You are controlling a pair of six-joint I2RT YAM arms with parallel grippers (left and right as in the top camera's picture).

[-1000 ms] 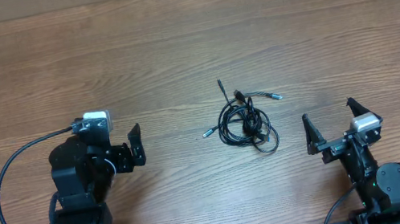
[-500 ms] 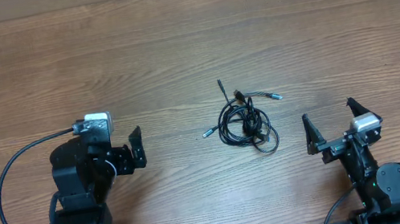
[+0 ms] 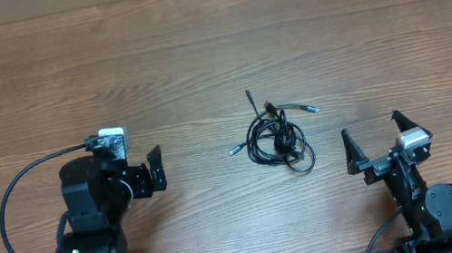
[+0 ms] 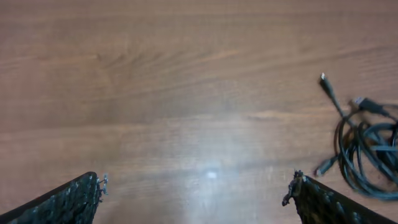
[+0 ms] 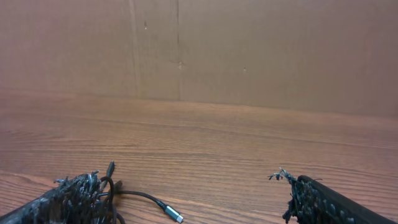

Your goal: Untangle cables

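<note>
A small tangle of black cables (image 3: 276,136) lies on the wooden table, right of centre, with several connector ends sticking out. My left gripper (image 3: 157,167) is open and empty, well left of the tangle and pointing down and forward. In the left wrist view the tangle (image 4: 367,149) sits at the right edge, beyond the open fingers (image 4: 196,186). My right gripper (image 3: 371,130) is open and empty, just right of and below the tangle. In the right wrist view part of the tangle (image 5: 109,186) and a silver-tipped plug (image 5: 174,216) show by the left finger of the open jaws (image 5: 186,183).
The wooden table (image 3: 195,49) stretches far and to both sides. A brown wall (image 5: 249,50) stands behind it in the right wrist view. The left arm's black supply cable (image 3: 9,204) loops out at the left.
My left arm has shifted very slightly to the right. The tangle and the right arm have not moved.
</note>
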